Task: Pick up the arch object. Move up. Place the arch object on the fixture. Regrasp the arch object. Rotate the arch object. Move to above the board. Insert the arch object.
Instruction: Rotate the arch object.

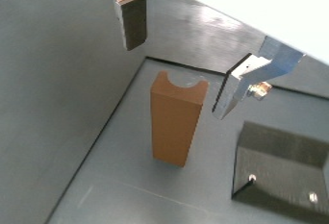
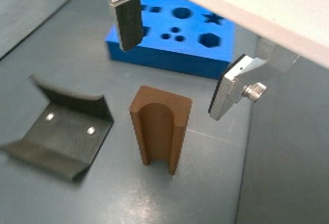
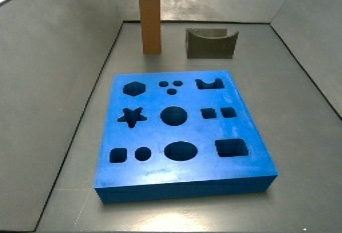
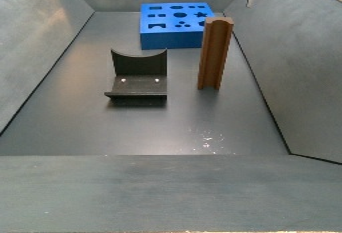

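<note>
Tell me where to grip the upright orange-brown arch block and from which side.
Probably grip the orange-brown arch block near its top, across its two flat faces, coming straight down: it stands upright on end, apart from other things, and the open gripper hovers above it.

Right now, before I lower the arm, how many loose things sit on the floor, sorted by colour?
Orange-brown: 1, the arch block, standing upright.
Blue: 1, the board with shaped cutouts.
Dark grey: 1, the fixture.
Total: 3.
The gripper hangs open above the arch block, holding nothing.
</note>
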You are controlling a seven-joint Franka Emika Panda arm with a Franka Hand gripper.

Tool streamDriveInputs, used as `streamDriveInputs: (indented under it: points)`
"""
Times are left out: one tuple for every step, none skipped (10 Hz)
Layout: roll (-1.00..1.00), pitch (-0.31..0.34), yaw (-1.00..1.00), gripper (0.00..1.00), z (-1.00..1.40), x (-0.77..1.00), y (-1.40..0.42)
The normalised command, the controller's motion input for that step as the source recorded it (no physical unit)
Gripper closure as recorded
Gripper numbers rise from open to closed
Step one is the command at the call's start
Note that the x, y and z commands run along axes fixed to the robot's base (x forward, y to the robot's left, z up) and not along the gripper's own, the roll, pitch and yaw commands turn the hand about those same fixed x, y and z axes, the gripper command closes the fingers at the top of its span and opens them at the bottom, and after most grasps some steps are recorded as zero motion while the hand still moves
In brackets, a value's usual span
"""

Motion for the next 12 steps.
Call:
streamDriveInputs:
  points:
    - [-0.08, 0.035, 1.0, 0.0, -0.02, 0.04, 0.0]
    - [-0.1, 0.041, 1.0, 0.0, -0.02, 0.04, 0.0]
    - [-0.12, 0.053, 1.0, 0.0, -0.02, 0.04, 0.0]
    - [-0.14, 0.06, 0.88, 0.0, -0.02, 0.04, 0.0]
    - [-0.13, 0.059, 0.71, 0.0, -0.01, 0.04, 0.0]
    - [-0.11, 0.06, 0.42, 0.0, -0.01, 0.04, 0.0]
    - [-0.1, 0.06, 0.27, 0.0, -0.01, 0.04, 0.0]
    - [-0.08, 0.061, 0.16, 0.0, -1.0, 0.0, 0.0]
    - [-0.08, 0.056, 0.12, 0.0, -1.0, 0.0, 0.0]
    - [-0.07, 0.005, 0.08, 0.0, -1.0, 0.03, 0.0]
    - [-0.07, -0.022, 0.06, 0.0, -0.94, 0.03, 0.0]
    - [-0.07, -0.04, 0.05, 0.0, -0.79, 0.02, 0.0]
